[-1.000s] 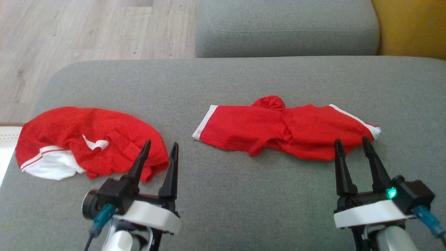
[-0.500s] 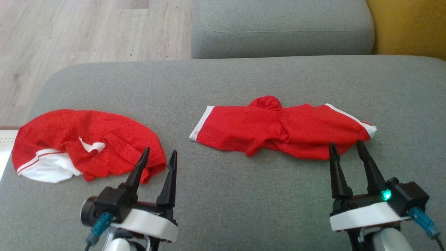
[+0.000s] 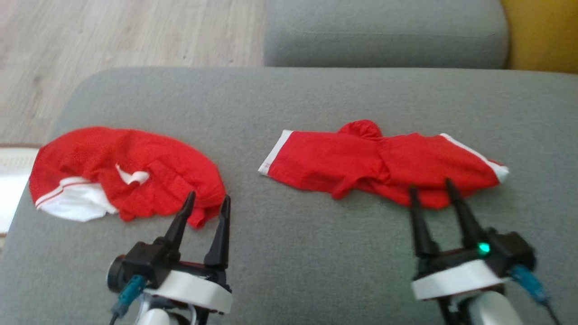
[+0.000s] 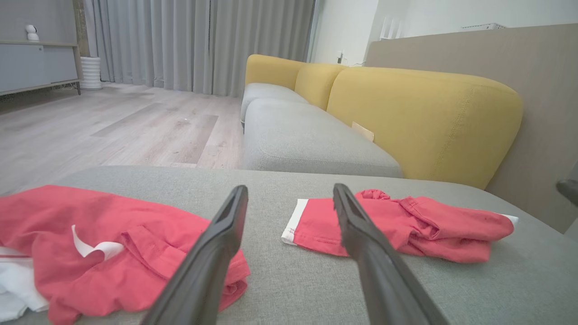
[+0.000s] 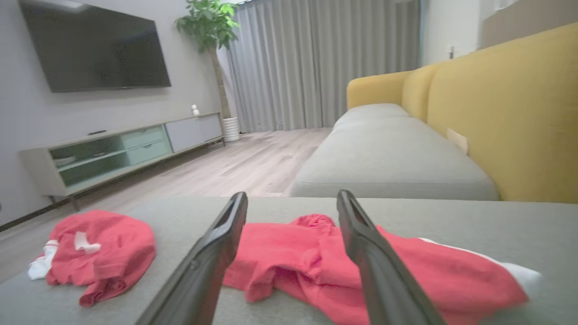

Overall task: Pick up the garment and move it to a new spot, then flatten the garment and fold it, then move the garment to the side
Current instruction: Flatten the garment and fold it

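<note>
Two red garments with white trim lie on the grey sofa seat [image 3: 298, 253]. A loosely bunched one [image 3: 379, 164] [image 4: 406, 223] [image 5: 325, 266] rests at centre right. A crumpled one [image 3: 122, 174] [image 4: 104, 248] [image 5: 99, 250] with a white patch lies at the left. My left gripper [image 3: 207, 203] [image 4: 289, 198] hovers open at the crumpled garment's near right edge, holding nothing. My right gripper [image 3: 429, 189] [image 5: 291, 203] stands open just in front of the bunched garment's near edge, its fingertips overlapping the cloth in the head view, nothing between them.
A second grey seat cushion [image 3: 384, 34] lies behind, with yellow backrests [image 3: 542, 36] [image 4: 424, 122] at the right. Wooden floor [image 3: 113, 40] runs past the seat's left edge. A TV console [image 5: 122, 149] stands against the far wall.
The whole head view has shifted to the right, so the camera moved. Against the bunched garment, my right gripper has slid left along its near edge. The left gripper keeps its place.
</note>
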You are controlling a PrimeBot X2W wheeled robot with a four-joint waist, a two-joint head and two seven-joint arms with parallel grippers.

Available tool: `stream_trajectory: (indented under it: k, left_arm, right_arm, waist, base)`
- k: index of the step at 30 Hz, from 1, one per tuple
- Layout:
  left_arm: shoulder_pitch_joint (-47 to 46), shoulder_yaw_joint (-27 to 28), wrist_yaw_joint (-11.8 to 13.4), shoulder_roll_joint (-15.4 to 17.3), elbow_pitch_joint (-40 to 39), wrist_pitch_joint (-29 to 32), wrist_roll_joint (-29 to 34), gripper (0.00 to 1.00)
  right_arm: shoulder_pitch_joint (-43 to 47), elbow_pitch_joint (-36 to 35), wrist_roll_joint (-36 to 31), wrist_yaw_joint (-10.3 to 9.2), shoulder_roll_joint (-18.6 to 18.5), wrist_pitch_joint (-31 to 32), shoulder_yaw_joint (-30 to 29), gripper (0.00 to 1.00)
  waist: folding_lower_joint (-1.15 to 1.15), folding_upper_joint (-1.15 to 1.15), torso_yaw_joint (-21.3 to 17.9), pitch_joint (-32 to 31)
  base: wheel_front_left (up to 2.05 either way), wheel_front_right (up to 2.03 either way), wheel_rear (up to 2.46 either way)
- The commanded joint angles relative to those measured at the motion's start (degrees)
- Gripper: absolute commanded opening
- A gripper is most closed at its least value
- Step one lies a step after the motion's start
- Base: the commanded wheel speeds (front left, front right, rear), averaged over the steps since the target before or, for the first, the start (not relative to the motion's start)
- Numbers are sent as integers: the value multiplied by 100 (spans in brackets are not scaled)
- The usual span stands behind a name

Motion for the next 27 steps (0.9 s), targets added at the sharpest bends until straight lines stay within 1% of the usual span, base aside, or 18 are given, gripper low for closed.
stream_trajectory:
  k: [1, 4, 8, 13, 16, 17, 20, 23, 24, 27]
  left_arm:
    - [-319, 104, 22, -36, -225, -30, -33, 100]
    - [-422, -25, 34, -36, -238, -30, -121, 100]
    - [-559, -221, 59, -36, -237, -30, -172, 100]
    - [-746, -448, 110, -36, -233, -30, -252, 100]
    - [-862, -585, 160, -36, -256, -30, -332, 100]
    - [-922, -663, 202, -36, -281, -30, -389, 100]
    - [-977, -759, 261, -36, -312, -30, -464, 100]
    - [-1021, -846, 287, -37, -326, -30, -516, 100]
    - [-1021, -846, 287, -37, -326, -30, -516, 100]
    - [-1057, -888, 315, -37, -325, -30, -561, 100]
  right_arm:
    - [-408, -156, -100, -4, -27, -54, 286, 100]
    - [-742, 95, -362, -4, -27, -41, 634, 100]
    - [-1337, 676, -619, -4, -27, 128, 944, 100]
    - [-2075, 1655, -868, -4, -27, 520, 1340, 100]
    - [-2462, 2231, -1032, -4, -28, 654, 1519, 100]
    - [-2685, 2588, -1127, -4, -36, 706, 1604, 100]
    - [-3004, 3097, -1354, -4, -125, 797, 1649, 100]
    - [-3277, 3535, -1552, -4, -184, 833, 1568, 100]
    - [-3277, 3535, -1552, -4, -184, 833, 1568, 100]
    - [-3467, 3951, -1701, -4, -207, 891, 1449, 100]
  waist:
    - [0, 0, 147, 156]
    - [0, 0, 340, 338]
    - [0, 0, 614, 543]
    - [0, 0, 964, 765]
    - [0, 0, 1171, 890]
    - [0, 0, 1291, 962]
    - [0, 0, 1440, 1068]
    - [0, 0, 1562, 1162]
    - [0, 0, 1562, 1162]
    - [0, 0, 1649, 1230]
  base:
    - [0, 0, 0]
    - [0, 0, 0]
    - [0, 0, 0]
    - [0, 0, 0]
    - [0, 0, 0]
    - [0, 0, 0]
    - [0, 0, 0]
    - [0, 0, 0]
    - [0, 0, 0]
    - [0, 0, 0]
